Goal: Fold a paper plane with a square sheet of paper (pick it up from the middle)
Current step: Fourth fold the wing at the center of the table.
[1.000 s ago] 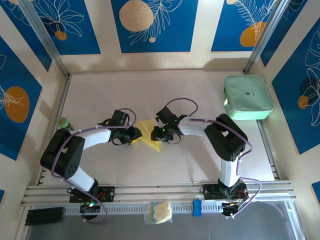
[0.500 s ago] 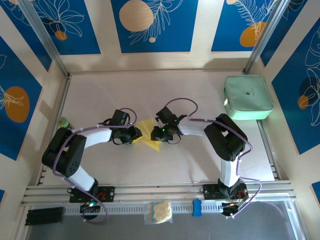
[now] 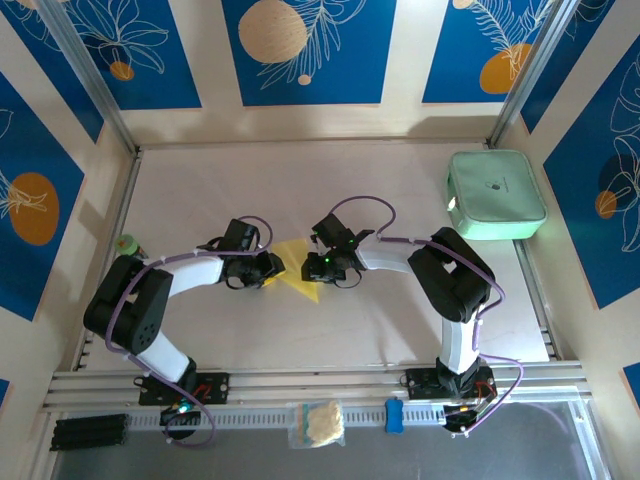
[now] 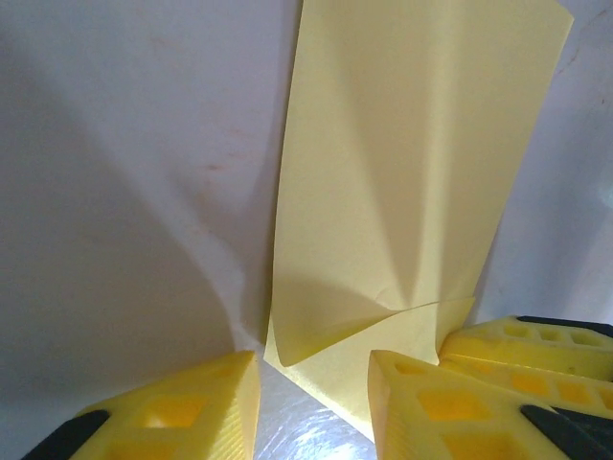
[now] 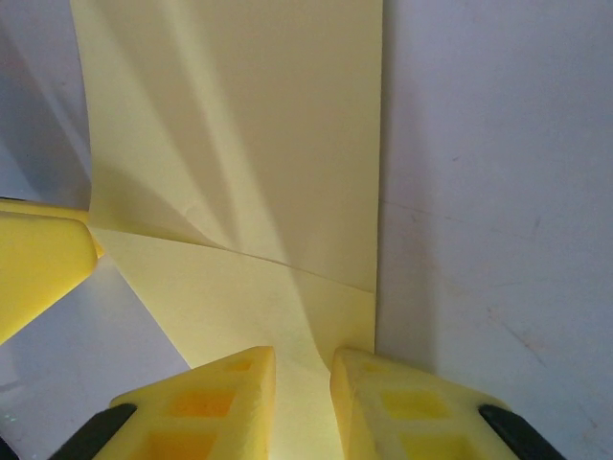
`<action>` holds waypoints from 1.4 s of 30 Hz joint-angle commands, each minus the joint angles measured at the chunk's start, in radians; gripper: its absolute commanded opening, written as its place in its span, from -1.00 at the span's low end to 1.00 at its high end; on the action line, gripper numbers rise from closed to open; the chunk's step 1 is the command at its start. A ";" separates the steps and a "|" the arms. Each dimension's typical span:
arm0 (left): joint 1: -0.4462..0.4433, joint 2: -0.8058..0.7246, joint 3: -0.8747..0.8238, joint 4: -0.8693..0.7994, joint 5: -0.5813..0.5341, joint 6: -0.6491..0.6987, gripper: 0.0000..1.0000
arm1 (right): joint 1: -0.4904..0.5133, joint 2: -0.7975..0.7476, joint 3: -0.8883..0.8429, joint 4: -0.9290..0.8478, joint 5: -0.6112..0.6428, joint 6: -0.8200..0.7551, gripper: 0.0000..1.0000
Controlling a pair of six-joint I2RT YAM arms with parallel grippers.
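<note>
Top external: high behind the arm bases, looking down over the whole worktop [image 3: 330, 330].
Left wrist: very close, low over the square sheet of paper [image 4: 412, 172].
Right wrist: equally close, from the opposite side.
Shared: that sheet.

A pale counter [image 3: 330, 190] is carrying a yellow sheet of paper [image 3: 297, 270] near its middle, the sheet lying partly folded with one corner turned over; a mint-green case [image 3: 496, 194] is sitting flat in the far right corner, well apart from the sheet; a small green object [image 3: 126, 243], too small to identify, is resting at the left edge; along the near rail a clear bag [image 3: 318, 423] holding a cream wad is lying near a small blue item [image 3: 396, 415].
</note>
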 commanded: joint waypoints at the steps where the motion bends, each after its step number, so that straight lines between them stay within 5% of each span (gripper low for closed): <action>1: 0.001 0.001 -0.002 0.033 0.025 -0.017 -0.36 | 0.000 0.042 -0.029 -0.049 0.023 -0.004 -0.48; 23: 0.006 0.044 0.011 0.099 0.120 -0.004 -0.52 | -0.016 0.015 -0.055 -0.008 0.020 -0.042 -0.49; 30: 0.008 0.041 0.014 0.109 0.105 -0.025 -0.88 | -0.018 -0.068 -0.061 0.030 0.033 -0.141 -0.46; 35: 0.006 -0.001 0.002 0.122 0.080 -0.074 -0.93 | 0.010 -0.199 -0.117 0.055 0.156 -0.172 -0.30; 42: 0.002 -0.041 0.002 0.121 0.063 -0.124 -0.90 | 0.168 -0.252 -0.149 0.029 0.565 -0.304 -0.25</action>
